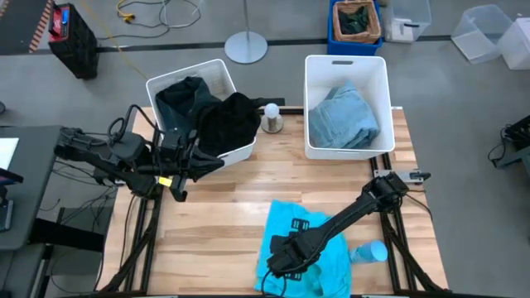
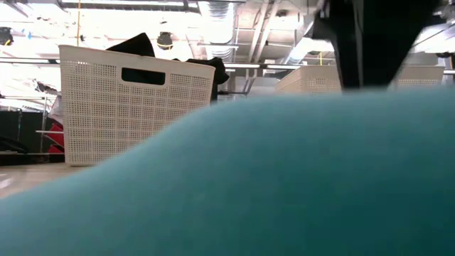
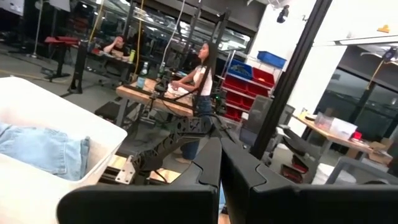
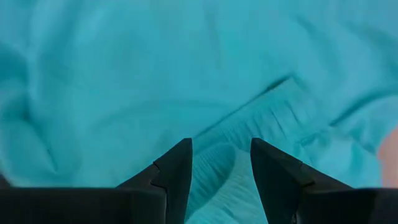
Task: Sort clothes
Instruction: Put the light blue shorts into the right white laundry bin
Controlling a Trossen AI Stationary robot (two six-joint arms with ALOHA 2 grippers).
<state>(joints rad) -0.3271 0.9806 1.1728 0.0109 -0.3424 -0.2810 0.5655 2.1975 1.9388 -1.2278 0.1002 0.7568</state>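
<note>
Right claw point(image 4: 221, 180) is above the turquoise shirt point(image 1: 325, 252) at the near edge of the tabletop point(image 1: 224, 215), fingers spread apart with a ridge of the fabric showing between them. The shirt lies spread flat, and a pale blue cup point(image 1: 369, 252) stands upright just beside it. Left claw point(image 3: 221, 180) is shut, fingers pressed together, holding nothing, hanging by the front of the left white bin point(image 1: 217, 76). That bin holds the teal-green shirt point(image 1: 178, 98), and the black shirt point(image 1: 228, 122) is draped over its right wall. The right white bin point(image 1: 348, 66) holds the grey-blue shirt point(image 1: 341, 117). Between the two bins stands a small lamp point(image 1: 272, 118). Beyond the tabletop, a woman stands at a workbench point(image 3: 155, 96) and another person sits farther off
</note>
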